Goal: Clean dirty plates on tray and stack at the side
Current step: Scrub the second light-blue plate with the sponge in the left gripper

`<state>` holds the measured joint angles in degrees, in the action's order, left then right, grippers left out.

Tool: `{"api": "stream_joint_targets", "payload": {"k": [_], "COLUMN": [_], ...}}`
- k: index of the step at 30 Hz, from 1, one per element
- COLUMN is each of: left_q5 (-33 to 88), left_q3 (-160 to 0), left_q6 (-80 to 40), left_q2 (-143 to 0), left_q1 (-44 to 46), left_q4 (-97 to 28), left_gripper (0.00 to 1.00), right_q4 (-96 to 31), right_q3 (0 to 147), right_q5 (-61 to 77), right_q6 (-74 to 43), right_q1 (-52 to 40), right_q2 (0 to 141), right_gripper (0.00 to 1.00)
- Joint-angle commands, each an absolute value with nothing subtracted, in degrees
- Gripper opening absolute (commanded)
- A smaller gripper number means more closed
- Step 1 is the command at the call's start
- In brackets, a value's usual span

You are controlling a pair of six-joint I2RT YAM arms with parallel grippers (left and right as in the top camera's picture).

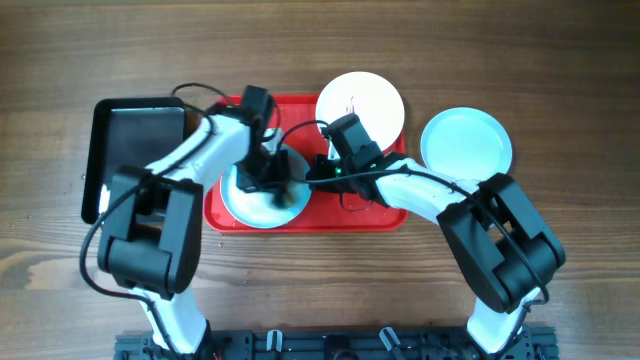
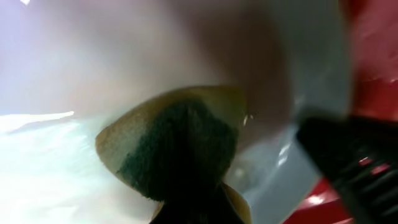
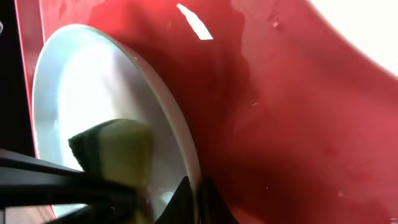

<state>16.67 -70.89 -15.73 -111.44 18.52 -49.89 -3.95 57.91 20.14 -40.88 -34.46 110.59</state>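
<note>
— Wooden table [image 1: 560, 60], brown and grained, fills the overhead view. What do we see lying on it?

— We see the red tray [image 1: 330, 218] at the centre, a large flat rectangle with rounded corners. A smaller black tray [image 1: 140, 130] lies just beside its left end.

— And where are the plates?

— We count three round plates. The white plate [image 1: 375, 100] overlaps the tray's far right edge and has a small dark mark near its middle. The second blue plate [image 1: 465, 142] lies on the bare table to the right of the tray. The blue plate on the tray [image 1: 240, 200] sits at the tray's left end, partly hidden under the arms.

— What are the two arms doing?

— Both reach in over that plate. The left gripper [image 1: 283, 188] is closed tight on a sponge [image 2: 174, 149], yellow with a dark green face. The sponge rests against the plate's inner surface.

— And the other hand?

— In its own wrist view we see the right gripper [image 3: 186, 199] pinching the plate's rim, one finger on each side. The plate looks tilted up off the glossy red tray there. We cannot tell how far it is lifted.

— Can we see a smear on this plate?

— In the left wrist view the picture is blurred, with a dim reddish shade above the sponge. We cannot tell what it is.
</note>
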Motion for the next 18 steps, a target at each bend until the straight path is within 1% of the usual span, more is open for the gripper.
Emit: {"api": "stream_joint_targets", "payload": {"k": [1,5,9,11,15,18], "left_q5": [19.1,12.4,2.8,0.2,-0.1,0.4], "left_q3": [-70.3,-70.4,-70.5,-71.8,-79.9,-90.1], "left_q6": [-24.4,-31.0,-34.0,-33.9,-33.5,-30.4], "left_q2": [-114.3,-114.3,-114.3,-114.3,-113.7,-113.2], "left_q1": [21.1,19.9,16.1,13.5,7.8,5.1], "left_q4": [-44.2,-40.0,-36.4,-36.4,-42.8,-51.8], "left_gripper": [0.04,0.04,0.04,0.04,0.04,0.04], "right_q4": [-4.4,-4.4,-4.5,-4.8,-5.4,-6.1], "right_q3": [57.9,57.9,57.9,57.9,57.9,57.9], "right_q5": [19.6,19.6,19.6,19.6,19.6,19.5], "right_q6": [-42.0,-42.0,-42.0,-42.0,-42.0,-41.9], "right_q1": [-34.4,-34.4,-34.4,-34.4,-34.4,-34.4], "right_q2": [111.8,111.8,111.8,111.8,111.8,111.8], "right_gripper": [0.04,0.04,0.04,0.04,0.04,0.04]}}
